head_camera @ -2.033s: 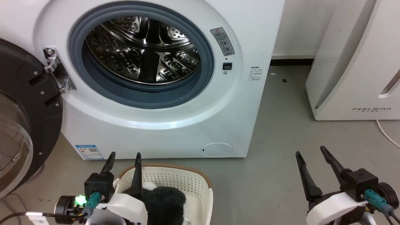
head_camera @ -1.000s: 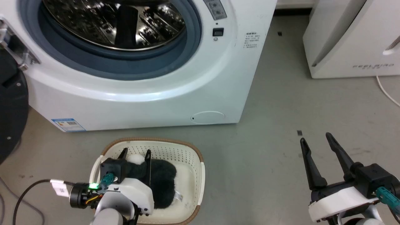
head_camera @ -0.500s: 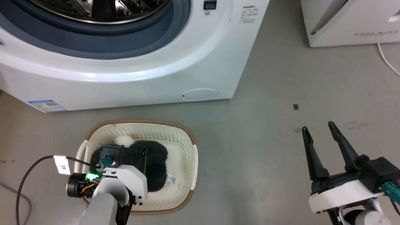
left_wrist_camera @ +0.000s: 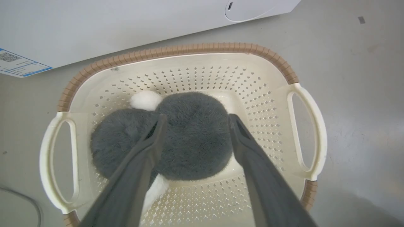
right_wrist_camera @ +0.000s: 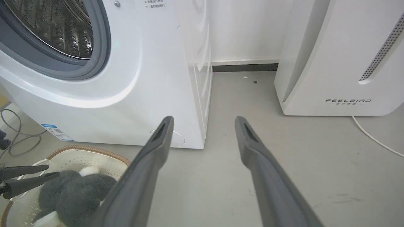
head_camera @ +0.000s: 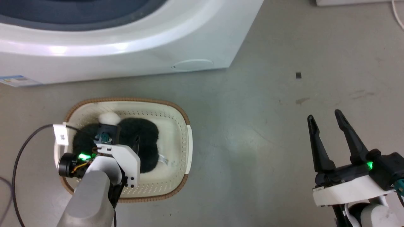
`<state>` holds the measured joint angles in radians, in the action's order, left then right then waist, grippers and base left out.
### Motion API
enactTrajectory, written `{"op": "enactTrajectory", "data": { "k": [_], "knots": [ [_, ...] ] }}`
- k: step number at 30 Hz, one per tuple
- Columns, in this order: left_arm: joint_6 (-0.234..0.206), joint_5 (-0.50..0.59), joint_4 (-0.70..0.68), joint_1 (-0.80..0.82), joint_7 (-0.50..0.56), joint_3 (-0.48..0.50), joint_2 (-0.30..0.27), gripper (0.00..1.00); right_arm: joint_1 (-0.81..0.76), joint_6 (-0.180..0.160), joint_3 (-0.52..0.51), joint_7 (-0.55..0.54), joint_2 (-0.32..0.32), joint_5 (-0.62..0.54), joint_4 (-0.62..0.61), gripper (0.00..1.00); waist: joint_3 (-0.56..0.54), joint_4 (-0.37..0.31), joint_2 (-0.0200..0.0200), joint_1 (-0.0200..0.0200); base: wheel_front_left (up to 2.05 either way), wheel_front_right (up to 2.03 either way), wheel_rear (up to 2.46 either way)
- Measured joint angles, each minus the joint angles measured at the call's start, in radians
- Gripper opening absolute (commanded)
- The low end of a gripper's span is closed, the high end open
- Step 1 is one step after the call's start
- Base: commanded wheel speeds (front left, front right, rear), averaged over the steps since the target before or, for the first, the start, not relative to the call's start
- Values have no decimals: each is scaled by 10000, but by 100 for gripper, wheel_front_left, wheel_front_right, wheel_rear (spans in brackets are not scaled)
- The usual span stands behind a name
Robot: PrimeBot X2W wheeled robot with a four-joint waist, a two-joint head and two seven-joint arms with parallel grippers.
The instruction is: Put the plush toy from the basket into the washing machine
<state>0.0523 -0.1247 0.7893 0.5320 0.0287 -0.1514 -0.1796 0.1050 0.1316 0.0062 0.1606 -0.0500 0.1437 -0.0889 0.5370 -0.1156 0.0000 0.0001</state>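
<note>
Black fur of the plush toy (head_camera: 143,135) lies in the basket (head_camera: 176,126), half hidden in the head view by the left arm; its face cannot be made out. That view crops the washing machine (head_camera: 126,53) above its gasket. The basket sits on grey floor (head_camera: 252,132) just before the washer. The toy's long axis runs handle to handle, its white tuft toward the machine. The left gripper (left_wrist_camera: 198,118) spreads wide above one lobe, still clear of the fur. The right gripper (head_camera: 324,115) hangs wide over bare floor.
</note>
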Motion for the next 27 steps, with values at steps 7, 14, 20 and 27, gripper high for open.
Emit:
{"op": "enactTrajectory", "data": {
  "k": [7,14,20,27],
  "knots": [
    [59,13,817,829,556,-353,-372,100,228,0,77,113,0,171,-105,100,902,-172,0,0,0,0,0],
    [334,213,1559,1719,1047,-1011,-700,100,321,0,163,284,0,268,-188,100,1766,-415,0,0,0,0,0],
    [403,151,2171,2596,1398,-1254,-1007,100,453,0,228,384,0,433,-278,100,2479,-589,0,0,0,0,0],
    [476,104,3035,3458,1804,-1824,-1323,100,584,0,351,577,0,644,-443,100,3470,-811,0,0,0,0,0]
  ]
}}
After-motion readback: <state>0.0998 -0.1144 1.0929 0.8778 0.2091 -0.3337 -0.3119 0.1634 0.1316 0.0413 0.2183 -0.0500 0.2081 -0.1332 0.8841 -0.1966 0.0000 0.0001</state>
